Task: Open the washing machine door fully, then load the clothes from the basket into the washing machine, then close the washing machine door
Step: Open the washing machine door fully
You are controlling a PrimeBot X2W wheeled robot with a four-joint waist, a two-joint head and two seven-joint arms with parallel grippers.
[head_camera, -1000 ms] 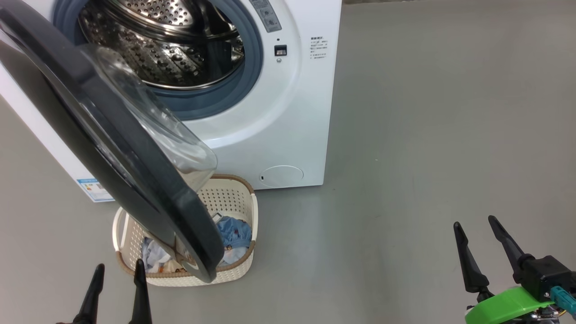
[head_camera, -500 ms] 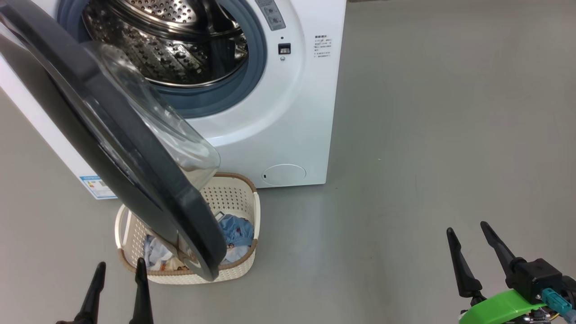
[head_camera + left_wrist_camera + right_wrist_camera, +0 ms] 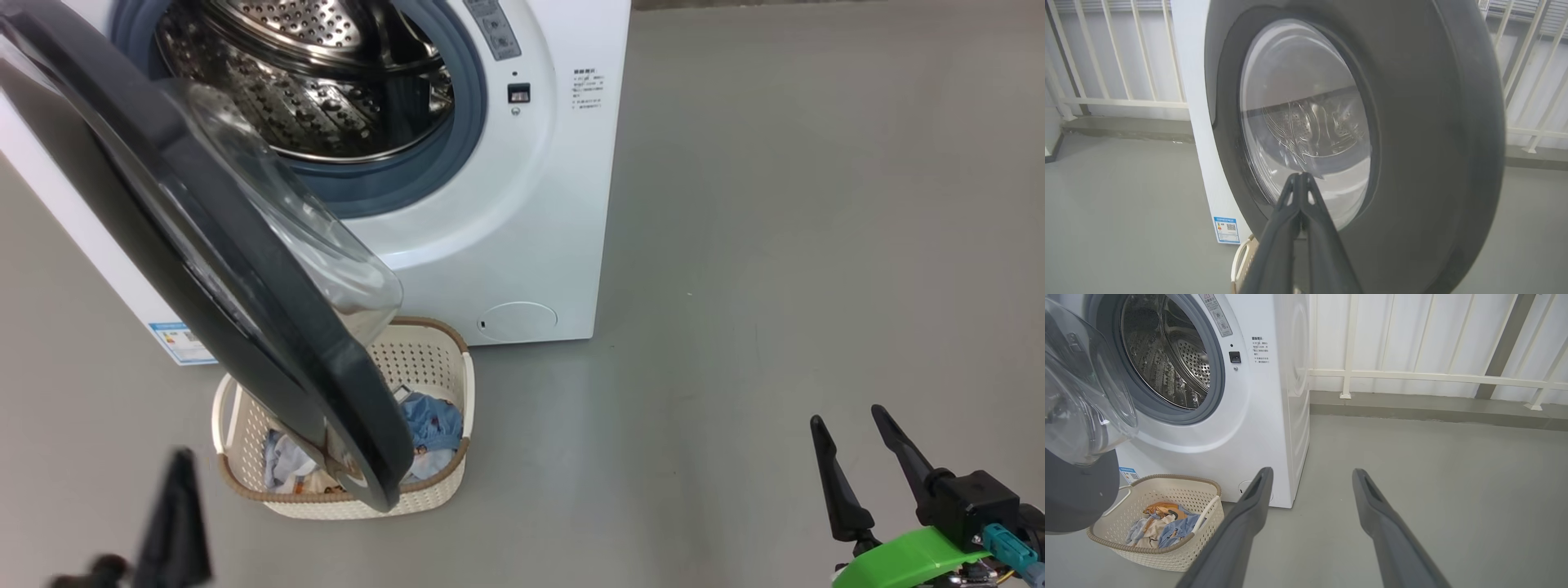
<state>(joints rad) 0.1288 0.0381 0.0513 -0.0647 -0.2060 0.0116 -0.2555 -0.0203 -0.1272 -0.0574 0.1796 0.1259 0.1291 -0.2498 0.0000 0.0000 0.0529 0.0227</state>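
Under the swung-out washing machine door, the basket is half hidden, only some clothes peeking out. My left claw, blurred in the head view, is pinched together; my right claw stands apart.

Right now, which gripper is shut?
The left gripper: its fingers meet at the tips before the washing machine door. The right gripper has its fingers spread apart.

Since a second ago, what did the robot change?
The left gripper snapped shut on nothing, its two fingers now pressed together, pointing at the door. The right gripper stayed open, and the door, basket and clothes stayed put.
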